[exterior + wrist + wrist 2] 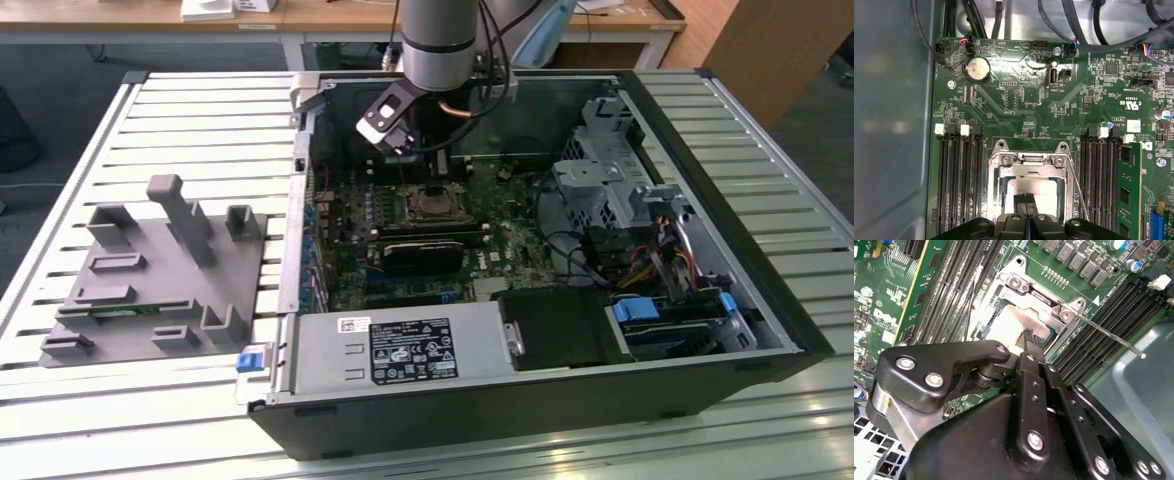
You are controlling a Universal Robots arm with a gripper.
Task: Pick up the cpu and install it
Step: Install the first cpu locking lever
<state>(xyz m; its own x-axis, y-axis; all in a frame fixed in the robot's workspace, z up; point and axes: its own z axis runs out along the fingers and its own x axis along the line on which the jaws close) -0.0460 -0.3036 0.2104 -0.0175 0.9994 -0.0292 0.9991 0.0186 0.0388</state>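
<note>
**In the socket: cpu set down, seating in hand**

Inside the open case (534, 415), toward its far side in the exterior view, the gripper (1026, 200) hangs straight over the socket (1029, 159) on the board (1019, 95). The cpu (1044, 187) lies within the socket's metal frame, its silver top showing in both wrist views. It looks flat and square to the frame, though the gripper hides one edge of it.

The jaws are together, with no gap between the fingertips (1033, 340), and nothing is clamped between them. The tips stand on or just above the middle of the cpu; I cannot tell whether they touch. The lever (1111, 336) sticks out free beside the socket, so I judge the chip is not locked down. The grey tray (134, 300) sits on the exterior view's left, well apart from the case.

By my reading the pick-up is over and the work is at the install, with the chip placed but unsecured. Any move from here calls for a light, straight touch with no sideways drag, and for clearance from frame and lever.
</note>
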